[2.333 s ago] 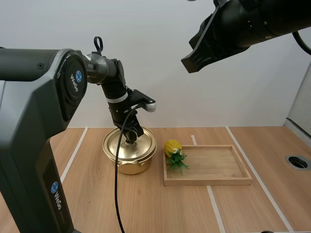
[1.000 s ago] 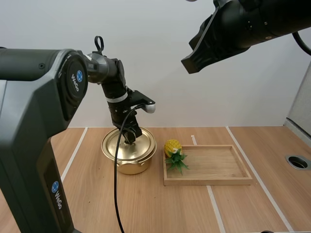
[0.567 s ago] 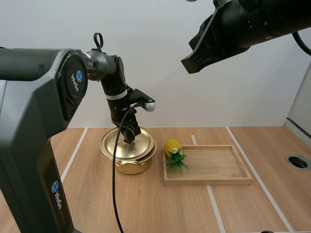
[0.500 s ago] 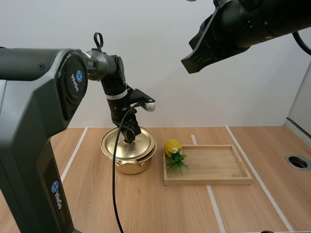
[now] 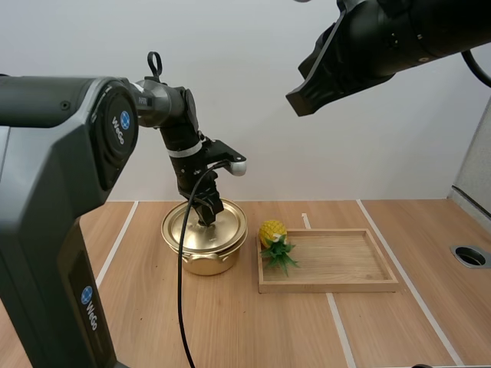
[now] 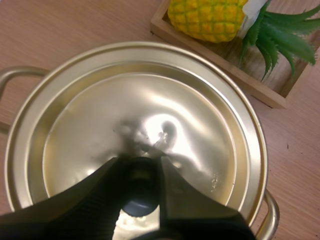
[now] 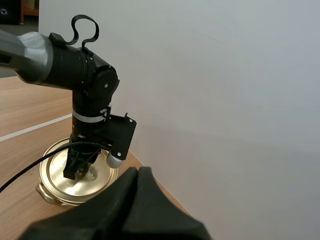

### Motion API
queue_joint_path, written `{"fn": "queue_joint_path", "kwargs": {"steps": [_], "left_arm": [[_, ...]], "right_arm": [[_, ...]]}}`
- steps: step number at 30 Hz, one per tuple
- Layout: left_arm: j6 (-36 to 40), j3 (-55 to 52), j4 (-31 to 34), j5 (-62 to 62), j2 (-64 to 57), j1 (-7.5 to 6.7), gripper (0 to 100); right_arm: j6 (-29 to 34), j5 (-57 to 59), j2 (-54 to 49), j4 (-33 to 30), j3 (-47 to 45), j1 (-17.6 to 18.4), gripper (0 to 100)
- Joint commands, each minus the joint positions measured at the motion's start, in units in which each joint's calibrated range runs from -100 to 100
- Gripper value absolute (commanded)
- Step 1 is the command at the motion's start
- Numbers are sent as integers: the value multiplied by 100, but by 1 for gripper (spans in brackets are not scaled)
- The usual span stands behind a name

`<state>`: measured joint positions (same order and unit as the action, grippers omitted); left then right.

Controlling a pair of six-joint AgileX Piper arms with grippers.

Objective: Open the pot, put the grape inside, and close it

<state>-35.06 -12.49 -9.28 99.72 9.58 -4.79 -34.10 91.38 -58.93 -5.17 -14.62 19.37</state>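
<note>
A gold pot (image 5: pixel 204 261) stands left of the wooden tray (image 5: pixel 337 284). Its lid (image 5: pixel 184 230) covers it, resting on the rim or just above it; I cannot tell which. My left gripper (image 5: pixel 207 220) reaches down from above and is shut on the lid's dark knob (image 6: pixel 140 192), one finger on each side. In the left wrist view the gripper (image 6: pixel 140 166) is over the lid (image 6: pixel 150 115). The fruit is a small yellow pineapple (image 5: pixel 272 234) with green leaves, lying in the tray's left end (image 6: pixel 207 17). My right gripper (image 7: pixel 136 172) hangs high at the upper right, shut on nothing.
The tray's right part (image 5: pixel 345 261) is bare wood. Pale lines run across the table. A round hole (image 5: pixel 469 256) sits at the table's right edge. The pot's side handles (image 6: pixel 6 75) stick out under the lid.
My left gripper, holding the knob, rose slightly and shifted the lid a little left, then brought it back right. The right arm and the pineapple have not moved.
</note>
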Motion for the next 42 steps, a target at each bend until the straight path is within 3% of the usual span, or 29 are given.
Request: {"fn": "queue_joint_path", "kwargs": {"steps": [1,28,30,32,33,35,36,42], "left_arm": [[-53,72,-120,28,-7,-15,0],[-44,72,-306,28,252,-15,2],[-44,72,-335,28,252,-15,10],[-35,72,-335,28,252,-15,30],[-5,72,-335,28,252,-15,43],[105,72,-335,28,252,-15,89],[165,72,-335,28,252,-15,100],[218,72,-205,28,239,-15,100]], "right_arm": [[20,-42,-68,17,45,-21,0],[20,-29,-68,44,45,-21,0],[20,-29,-68,44,45,-21,0],[20,-29,-68,44,45,-21,0],[20,-29,-68,44,45,-21,0],[20,-29,-68,44,45,-21,0],[20,-29,-68,44,45,-21,0],[20,-29,-68,44,45,-21,0]]}}
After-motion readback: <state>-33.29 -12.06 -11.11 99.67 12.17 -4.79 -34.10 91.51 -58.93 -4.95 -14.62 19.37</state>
